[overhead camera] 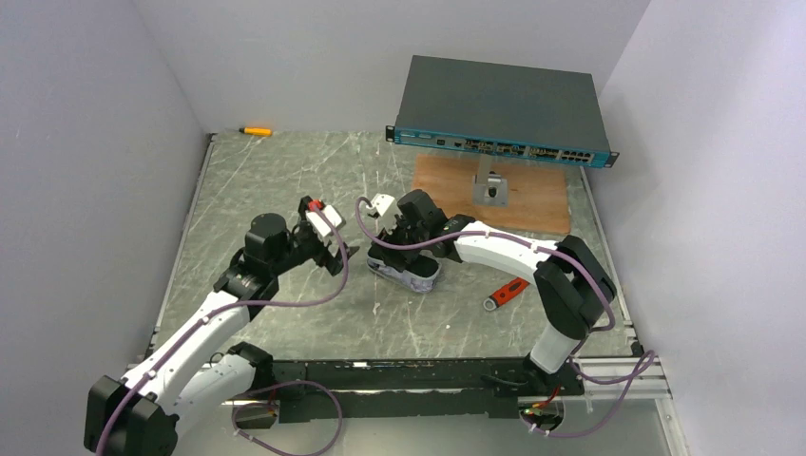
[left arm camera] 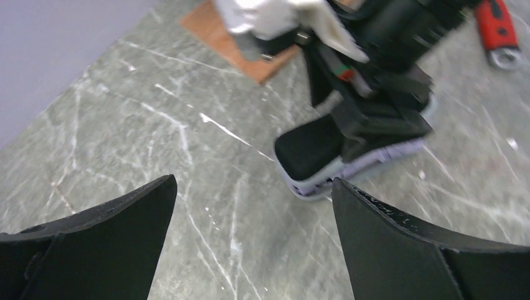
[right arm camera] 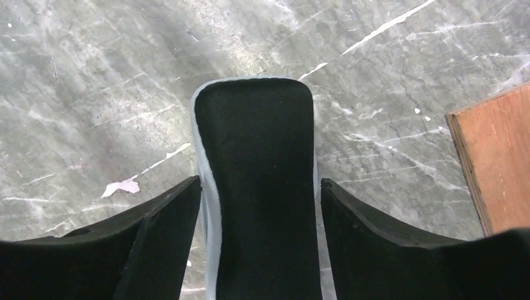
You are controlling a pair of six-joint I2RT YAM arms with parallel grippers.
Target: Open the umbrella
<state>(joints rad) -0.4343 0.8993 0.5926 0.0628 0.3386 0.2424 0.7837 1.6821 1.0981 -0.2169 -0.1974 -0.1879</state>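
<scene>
Folded umbrella [overhead camera: 407,273] lies flat mid-table

Black face up, pale edge showing, on the grey table [overhead camera: 285,180]. Right gripper [right arm camera: 260,182] straddles it from above, jaws apart, not clamped. Left gripper [left arm camera: 253,184] just left of it, jaws wide, holding nothing

The table [right arm camera: 94,75] looks like smooth grey stone with white veins, a little glossy, the board [right arm camera: 494,162] is matt reddish wood, the umbrella [right arm camera: 259,187] shows matt black cloth with a pale edge, and the fingers [left arm camera: 406,244] of the left gripper [left arm camera: 253,181] are matt black plastic, lightly scratched
</scene>
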